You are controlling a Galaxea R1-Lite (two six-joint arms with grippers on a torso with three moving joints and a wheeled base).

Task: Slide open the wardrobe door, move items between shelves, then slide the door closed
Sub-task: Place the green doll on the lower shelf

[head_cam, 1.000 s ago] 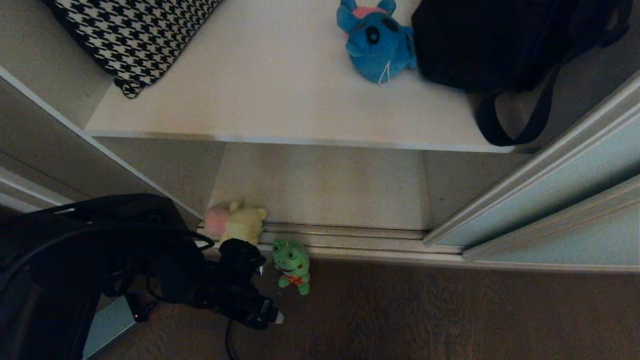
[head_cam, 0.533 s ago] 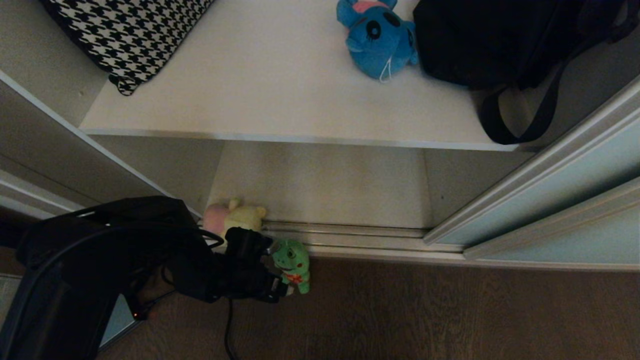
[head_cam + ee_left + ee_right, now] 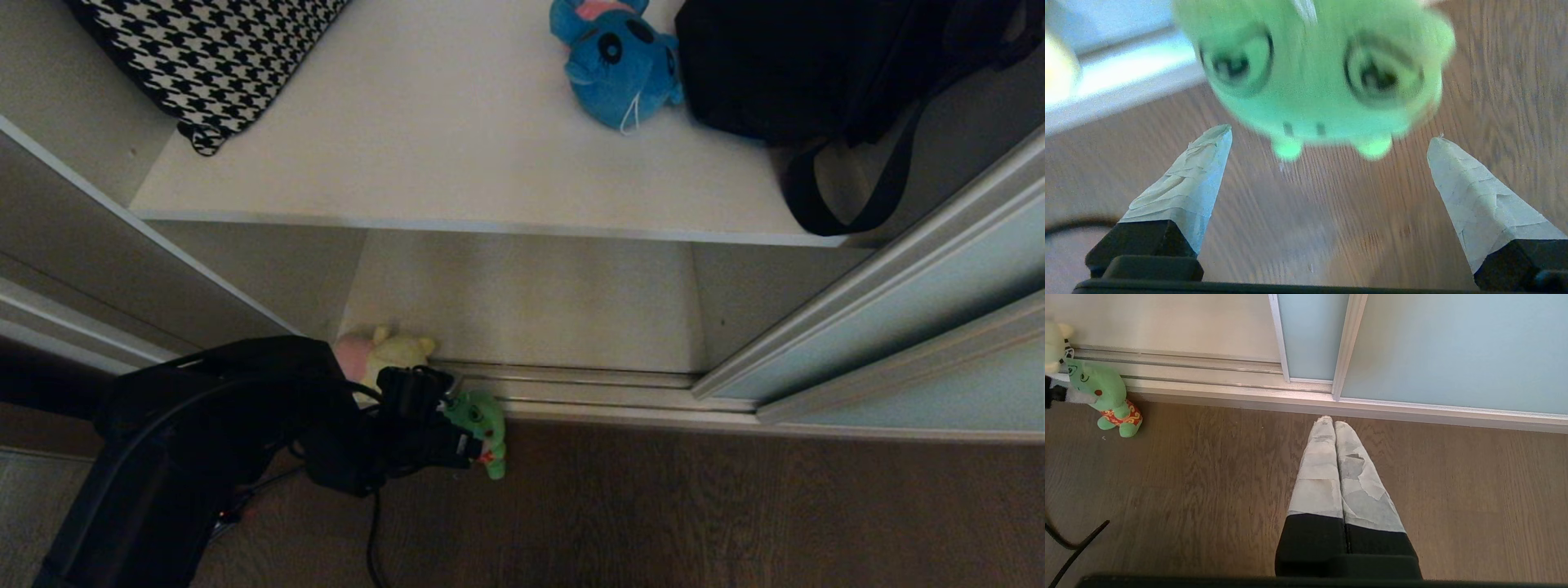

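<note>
The sliding wardrobe door (image 3: pixel 898 318), pale blue-green glass, stands slid to the right, so the shelves show. A blue plush (image 3: pixel 616 69) lies at the back of the upper shelf (image 3: pixel 408 147). A pale yellow and pink plush (image 3: pixel 392 349) sits at the front left corner of the lower shelf (image 3: pixel 531 302). A green frog plush (image 3: pixel 487 420) stands on the floor by the track. My left gripper (image 3: pixel 472 447) is low at the frog's side and open. In the left wrist view the frog (image 3: pixel 1314 69) fills the space just beyond that gripper (image 3: pixel 1329 134), untouched. My right gripper (image 3: pixel 1329 422) hangs shut over bare floor.
A houndstooth cushion (image 3: pixel 212 57) lies on the upper shelf at the left, a black bag (image 3: pixel 816 65) with a hanging strap at the right. The metal door track (image 3: pixel 588 382) runs along the wardrobe's front. Brown wooden floor (image 3: pixel 735 506) spreads before it, with a black cable (image 3: pixel 371 547).
My left arm has swung forward and turned toward the green frog, and its open gripper now covers part of the toy. The toys have not moved.
</note>
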